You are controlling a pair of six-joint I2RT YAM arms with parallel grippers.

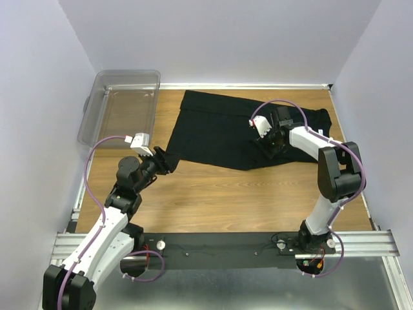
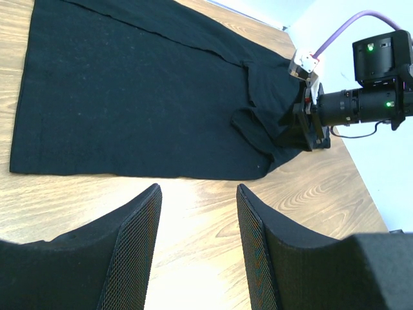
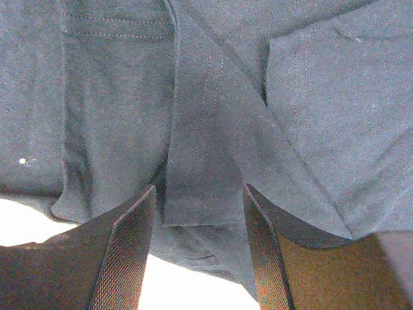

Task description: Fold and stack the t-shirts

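Tabletop (image 1: 226,200) bears bin (image 1: 127,72), t-shirt (image 1: 213,129); left tool (image 2: 199,190) gapes empty, right tool (image 3: 199,194) gapes astride it.

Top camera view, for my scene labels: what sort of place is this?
Probably a robot lab test cell: plain pale walls box in a wooden table, an aluminium rail edges it, and a black t-shirt lies near a clear bin.

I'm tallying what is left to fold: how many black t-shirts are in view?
1. The t-shirt lies spread on the far half of the wooden table, just right of the clear bin. Another could lie hidden beneath it; the pictures cannot tell.
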